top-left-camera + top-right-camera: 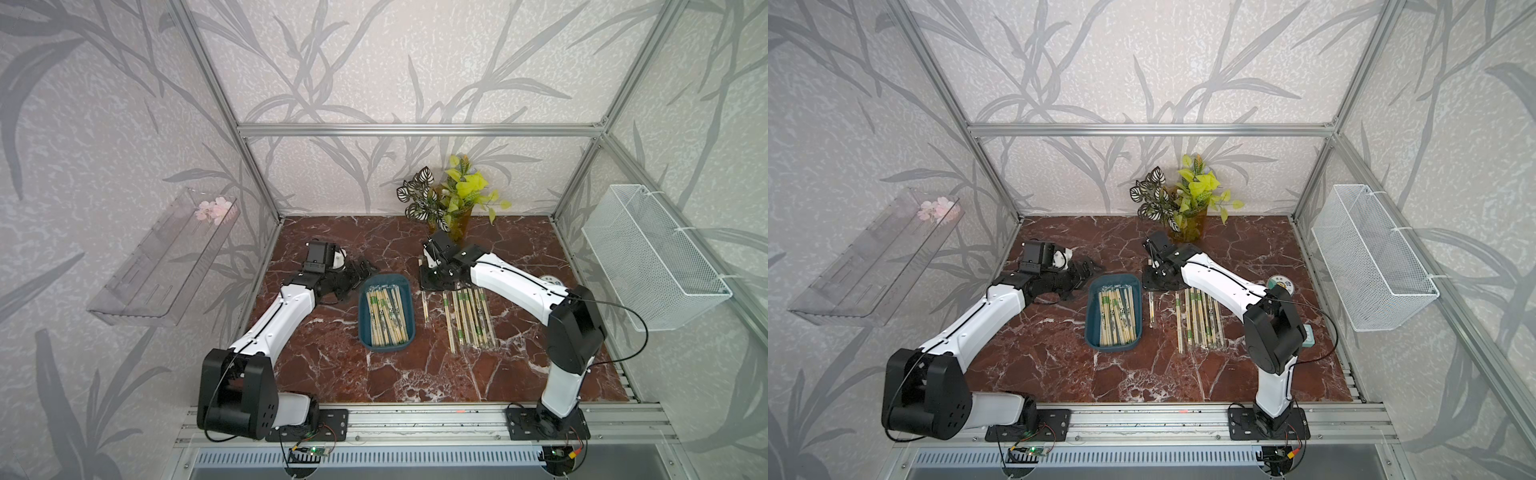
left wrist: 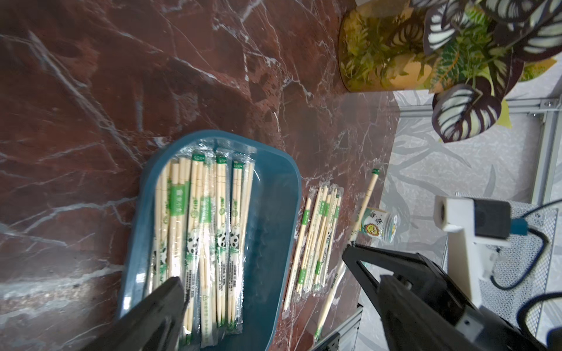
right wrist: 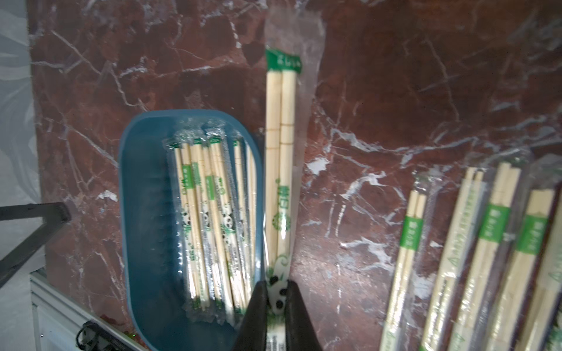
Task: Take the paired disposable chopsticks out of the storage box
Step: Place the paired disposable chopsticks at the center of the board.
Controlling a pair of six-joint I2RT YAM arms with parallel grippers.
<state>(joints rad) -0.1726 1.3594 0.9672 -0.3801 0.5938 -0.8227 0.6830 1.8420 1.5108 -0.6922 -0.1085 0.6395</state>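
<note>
Right tool (image 3: 275, 288): clenched on the panda-printed middle of one wrapped pair (image 3: 280, 136). The pair's long axis runs straight away from the tool toward upper centre of frame, parallel to the storage box (image 3: 140, 212) and just outside its wall. Other paired disposable chopsticks (image 3: 209, 212) lie inside the box, left of centre. The laid-out row (image 3: 486, 243), lower right, is judged nearer the right arm. Left tool (image 2: 263, 267): released, jaws wide, above the box.
</note>
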